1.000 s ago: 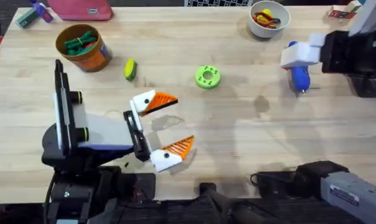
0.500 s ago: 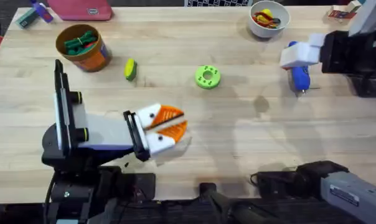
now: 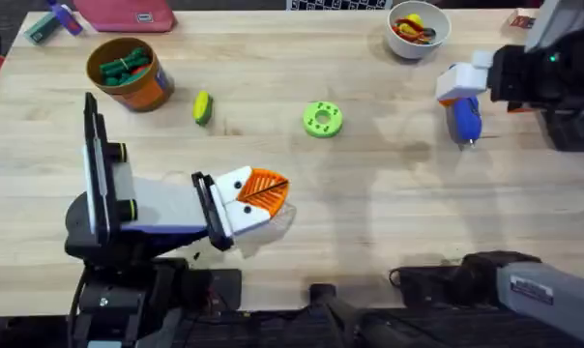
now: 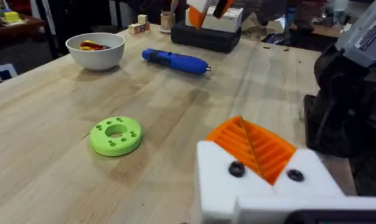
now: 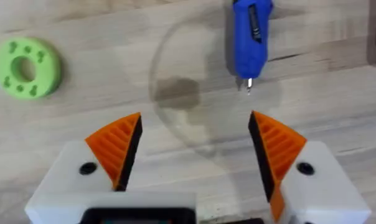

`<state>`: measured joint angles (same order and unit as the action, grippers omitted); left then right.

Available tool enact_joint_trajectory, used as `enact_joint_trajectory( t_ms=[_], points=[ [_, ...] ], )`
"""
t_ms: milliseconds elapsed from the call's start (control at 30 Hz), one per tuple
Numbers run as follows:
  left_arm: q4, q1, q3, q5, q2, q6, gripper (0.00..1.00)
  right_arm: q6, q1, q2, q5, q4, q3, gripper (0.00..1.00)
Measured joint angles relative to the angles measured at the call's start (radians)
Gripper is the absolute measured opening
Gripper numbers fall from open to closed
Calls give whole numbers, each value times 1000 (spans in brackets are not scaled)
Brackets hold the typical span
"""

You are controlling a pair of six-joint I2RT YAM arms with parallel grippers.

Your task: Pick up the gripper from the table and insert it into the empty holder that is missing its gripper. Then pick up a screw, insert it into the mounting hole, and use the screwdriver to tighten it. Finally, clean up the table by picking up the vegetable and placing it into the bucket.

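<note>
My left gripper (image 3: pixel 261 193) is shut well above the near middle of the table, its orange pads (image 4: pixel 253 146) pressed together with nothing between them. At the far right my right gripper (image 5: pixel 194 149) stands open high above the blue screwdriver (image 5: pixel 251 34), which lies flat (image 3: pixel 463 118) with its metal tip toward me. The yellow-green vegetable (image 3: pixel 203 107) lies beside the orange bucket (image 3: pixel 128 72), which holds green pieces. The loose gripper, the empty holder and the screw are out of view.
A green disc with holes (image 3: pixel 322 119) lies mid-table. At the back right stands a white bowl (image 3: pixel 418 27) with yellow and red items. A pink case (image 3: pixel 128 12) sits at the back left, and a black base (image 3: pixel 572 126) at the right edge.
My left gripper closed from wide open to shut. The right gripper shifted slightly and turned above the screwdriver.
</note>
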<state>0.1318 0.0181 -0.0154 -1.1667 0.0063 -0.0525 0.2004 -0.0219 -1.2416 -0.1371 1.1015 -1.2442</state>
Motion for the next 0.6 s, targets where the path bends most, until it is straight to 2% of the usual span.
enact_joint_trajectory(
  t_ms=[333,600],
  points=[
    [0,0,0,0,0,0,10,-132,179,-236,-1,-95,-138,991],
    [0,0,0,0,0,0,10,-241,253,-440,-2,-115,-289,991]
  ],
)
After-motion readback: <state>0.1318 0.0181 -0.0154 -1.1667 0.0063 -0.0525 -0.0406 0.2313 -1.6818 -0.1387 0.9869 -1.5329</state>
